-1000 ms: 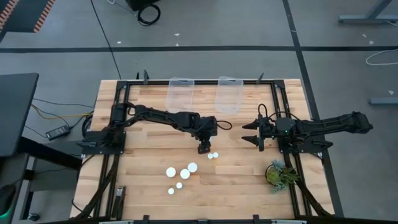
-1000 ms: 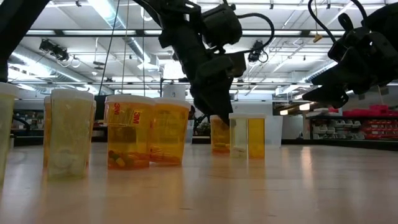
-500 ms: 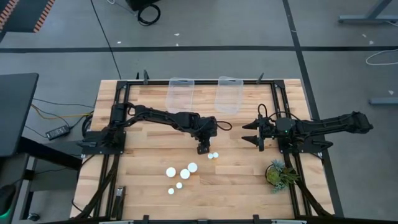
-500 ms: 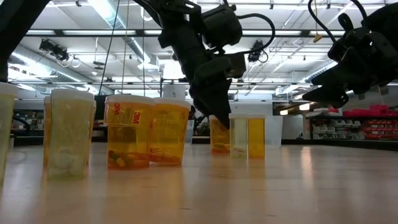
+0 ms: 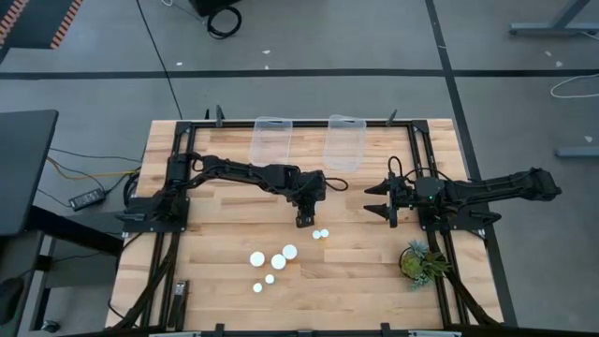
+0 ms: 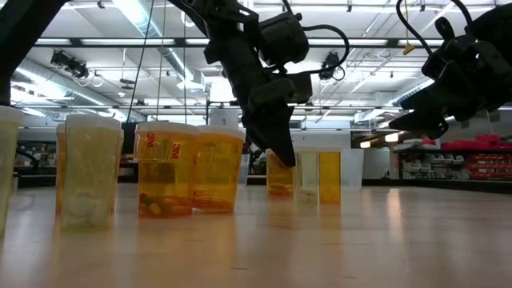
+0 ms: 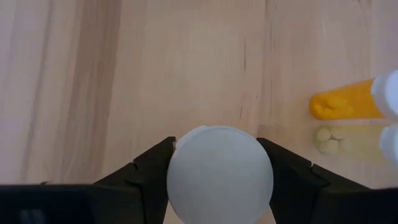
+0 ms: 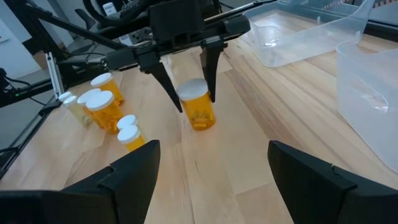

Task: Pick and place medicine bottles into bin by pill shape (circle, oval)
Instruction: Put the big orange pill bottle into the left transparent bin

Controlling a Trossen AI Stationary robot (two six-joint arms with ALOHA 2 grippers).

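Left gripper (image 8: pixel 189 84) clamped on one upright bottle (image 8: pixel 196 104), lifted off table; in the right wrist view I see both bins (image 5: pixel 271 139) to the right of it. Right gripper (image 5: pixel 378 200) idle, open.

We see a table (image 5: pixel 215 262) of pale, smooth wooden planks with a faint sheen. On it stand medicine bottles (image 8: pixel 197 107) of translucent orange plastic with matt white caps. Behind them sit two clear, glossy plastic bins (image 5: pixel 272 140). The left gripper (image 7: pixel 217 180) holding one bottle looks matt black.
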